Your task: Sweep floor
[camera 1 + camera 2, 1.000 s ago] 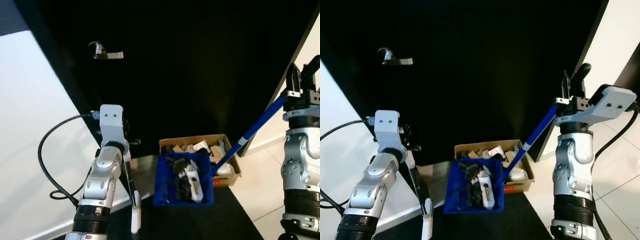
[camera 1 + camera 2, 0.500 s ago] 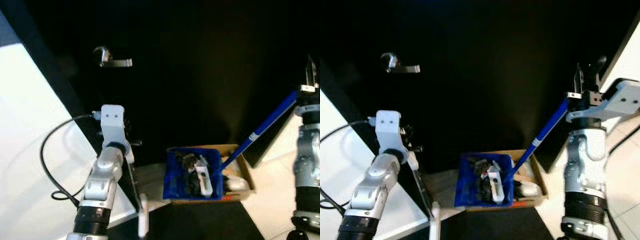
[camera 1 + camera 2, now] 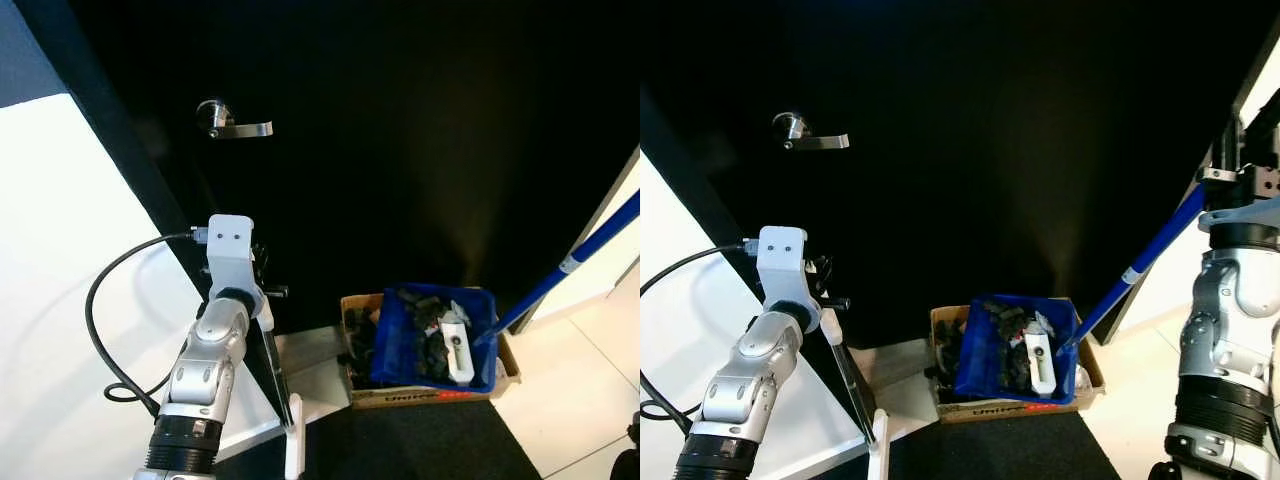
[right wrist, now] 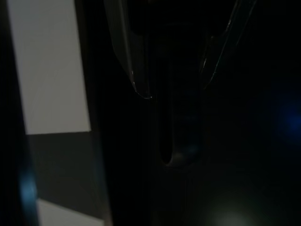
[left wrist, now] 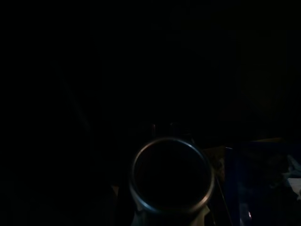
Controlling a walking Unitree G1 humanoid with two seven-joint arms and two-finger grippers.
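A blue dustpan (image 3: 432, 338) full of dark and white scraps hangs tilted over an open cardboard box (image 3: 420, 398) at the foot of a black door. Its long blue handle (image 3: 1160, 245) rises to the right into my right gripper (image 3: 1238, 160), which is shut on it; the right wrist view shows the dark handle (image 4: 178, 117) between two fingers. My left gripper (image 3: 260, 292) is shut on a thin black broom stick (image 3: 275, 375) that slants down to a white end piece (image 3: 292, 455) near the floor. In the left wrist view a round tube end (image 5: 170, 175) shows in the dark.
The black door with a silver lever handle (image 3: 235, 128) stands straight ahead. A white wall (image 3: 70, 300) lies to the left. A dark mat (image 3: 420, 450) covers the floor before the box, with pale tiles (image 3: 590, 370) to the right. A black cable (image 3: 100, 330) loops off my left arm.
The dustpan has risen from in front of the box to over it, with my right arm swinging up and rightward. The camera has shifted. My left arm and broom have kept their pose.
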